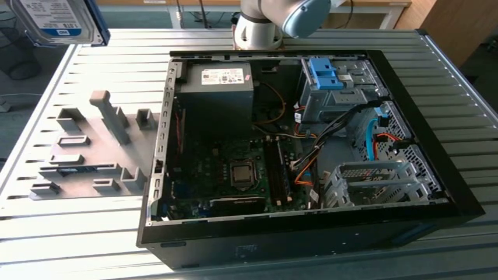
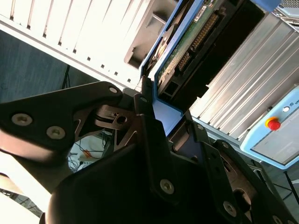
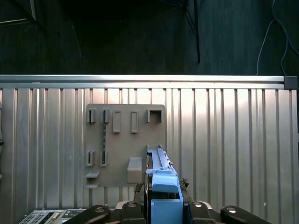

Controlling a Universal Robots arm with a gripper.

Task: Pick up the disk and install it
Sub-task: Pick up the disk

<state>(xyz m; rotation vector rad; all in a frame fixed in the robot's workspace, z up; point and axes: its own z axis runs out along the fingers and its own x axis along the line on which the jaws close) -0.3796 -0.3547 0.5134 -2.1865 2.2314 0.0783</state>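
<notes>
Gripping the disk [image 1: 58, 20] between jaws, blue-and-white label [image 1: 51, 16] showing.

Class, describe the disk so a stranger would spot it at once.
Find the open computer case on the slatted table. Toward the exterior view's far left, raised above the grey holder board, is the disk: silver metal, blue-and-white label, bright blue frame.

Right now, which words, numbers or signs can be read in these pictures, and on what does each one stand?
No text can be read for certain.
Label on the disk: print too small to read.
White sticker on the dark-grey box: print too small to read.
Blue panel with the red button: letters cut off at the picture's edge.
</notes>
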